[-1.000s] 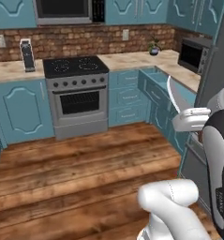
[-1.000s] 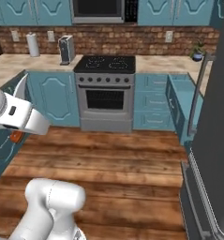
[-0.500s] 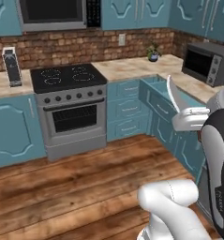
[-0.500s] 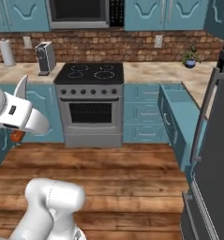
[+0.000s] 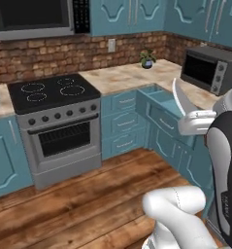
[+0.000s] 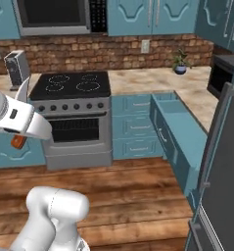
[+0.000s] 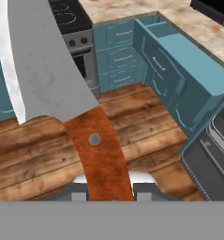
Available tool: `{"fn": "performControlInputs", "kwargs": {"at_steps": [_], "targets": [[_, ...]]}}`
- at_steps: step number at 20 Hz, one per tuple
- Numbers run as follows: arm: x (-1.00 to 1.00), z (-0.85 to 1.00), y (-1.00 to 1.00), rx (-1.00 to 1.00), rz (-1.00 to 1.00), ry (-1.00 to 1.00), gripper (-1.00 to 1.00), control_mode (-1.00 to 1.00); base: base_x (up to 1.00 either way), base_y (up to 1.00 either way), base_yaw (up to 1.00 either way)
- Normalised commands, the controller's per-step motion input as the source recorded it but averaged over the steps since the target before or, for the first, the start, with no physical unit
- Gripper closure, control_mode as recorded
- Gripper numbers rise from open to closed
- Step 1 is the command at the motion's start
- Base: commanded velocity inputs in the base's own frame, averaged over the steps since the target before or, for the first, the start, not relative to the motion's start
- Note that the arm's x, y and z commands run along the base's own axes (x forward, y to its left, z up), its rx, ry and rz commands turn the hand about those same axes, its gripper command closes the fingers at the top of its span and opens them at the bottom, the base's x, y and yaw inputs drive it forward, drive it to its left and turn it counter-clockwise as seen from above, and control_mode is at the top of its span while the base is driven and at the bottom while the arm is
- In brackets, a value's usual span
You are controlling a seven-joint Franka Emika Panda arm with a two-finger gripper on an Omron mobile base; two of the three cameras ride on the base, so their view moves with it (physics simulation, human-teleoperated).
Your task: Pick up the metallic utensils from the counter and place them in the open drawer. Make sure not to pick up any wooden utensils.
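While our gripper [image 7: 111, 190] clamps the knife [image 7: 52, 79] by its handle, we should steer toward the open drawer [image 7: 179, 51] at upper right.

Curved brushed-grey metal knife blade [image 7: 43, 65] with bright polished edge, smooth reddish-brown wooden handle [image 7: 101, 157] with 1 steel rivet, beige marbled stone countertop [image 5: 132, 75], matt teal painted open drawer [image 7: 181, 54], grainy brown plank floor [image 5: 74, 204], rough red brick backsplash [image 6: 118, 49]
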Motion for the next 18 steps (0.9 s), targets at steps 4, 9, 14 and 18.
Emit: {"fn": "performControlInputs", "kwargs": {"at_steps": [4,9,14,18], "targets": [[0.00,0.00,0.00,0.00,0.00,0.00,1.00,1.00,0.01,-0.33,-0.18],[0.00,0.00,0.00,0.00,0.00,0.00,1.00,1.00,-0.03,-0.03,-0.31],[0.00,0.00,0.00,0.00,0.00,0.00,1.00,1.00,0.00,0.01,-0.49],[0.00,0.00,0.00,0.00,0.00,0.00,1.00,1.00,0.18,0.22,-0.38]]}}
